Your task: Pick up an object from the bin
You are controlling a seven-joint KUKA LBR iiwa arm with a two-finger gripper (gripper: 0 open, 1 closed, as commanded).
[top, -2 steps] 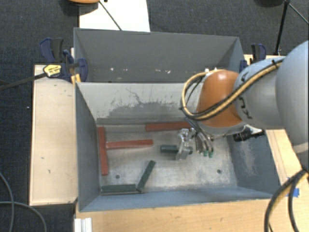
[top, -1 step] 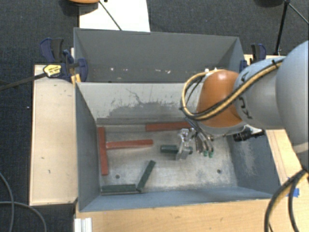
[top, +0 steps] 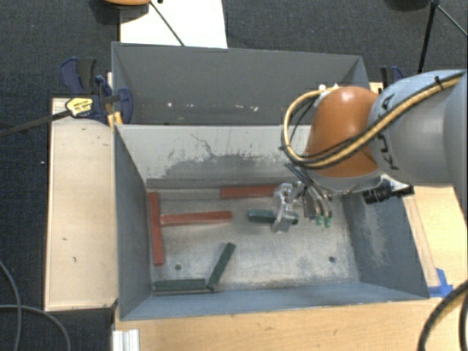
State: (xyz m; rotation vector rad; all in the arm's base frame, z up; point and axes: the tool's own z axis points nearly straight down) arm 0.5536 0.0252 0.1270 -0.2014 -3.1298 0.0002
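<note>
Right of bin (top: 131,196) centre | gripper (top: 285,216) low, just beside short dark green block (top: 258,216), the nearest candidate | grip state: cannot tell | red bars (top: 196,217) lie leftward, leaving clearance

We are seeing the grey metal bin floor (top: 322,260) lying bare rightward; flat red-brown bars (top: 196,217) and dark green bars (top: 219,264) are crowding the left.

Left red bar (top: 156,229) lies front-to-back; middle red bar (top: 196,217), one end just beside it, and rear red bar (top: 248,191) lie crosswise; tilted green bar (top: 220,263) meets front green bar (top: 179,286) end to end.
</note>
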